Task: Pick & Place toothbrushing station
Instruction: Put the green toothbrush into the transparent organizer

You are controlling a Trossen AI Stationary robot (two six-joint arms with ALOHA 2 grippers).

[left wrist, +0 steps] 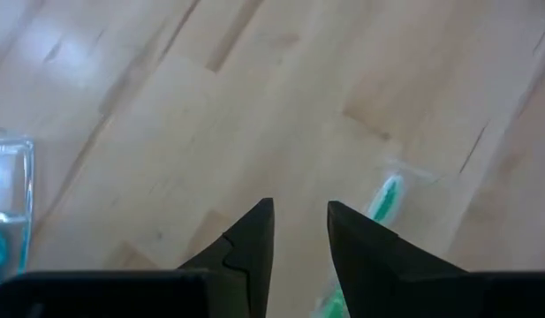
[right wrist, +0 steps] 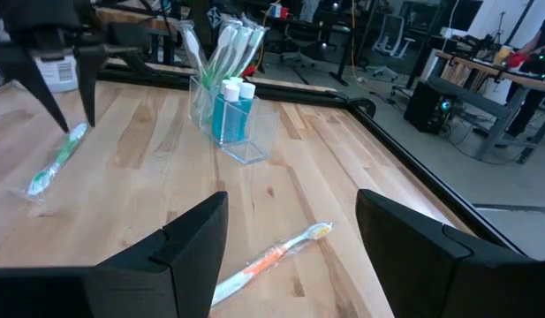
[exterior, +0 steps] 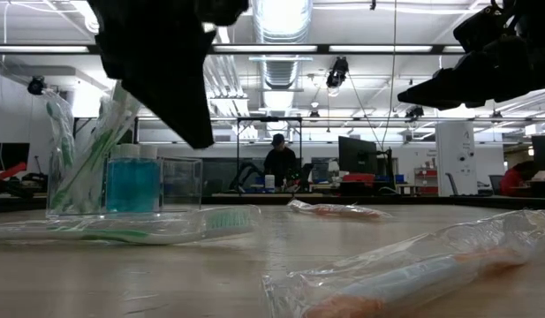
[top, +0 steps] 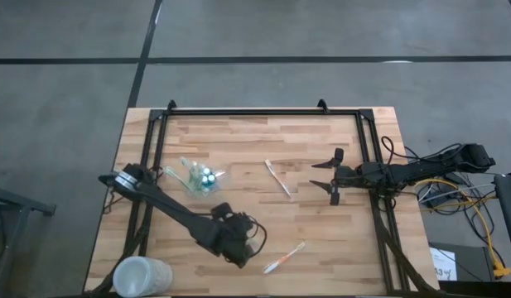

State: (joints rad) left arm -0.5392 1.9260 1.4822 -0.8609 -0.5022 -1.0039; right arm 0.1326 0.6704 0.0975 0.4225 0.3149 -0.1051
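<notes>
Near table's front edge, left gripper (top: 238, 248) hovering, fingers apart, empty, above wrapped green toothbrush (left wrist: 384, 196); holder (top: 197, 175) standing left-centre (already stocked); straddle brush squarely; right gripper (top: 333, 175) waiting part open.

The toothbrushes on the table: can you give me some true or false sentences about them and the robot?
1. A green toothbrush lies flat on the table. True.
2. The clear holder has blue tubes in it. True.
3. The right end effector grips the orange toothbrush. False: it is open and empty, away from that brush.
4. The holder is empty. False: green toothbrushes stand in it.
5. The left end effector hangs above the table, holding nothing. True.
</notes>
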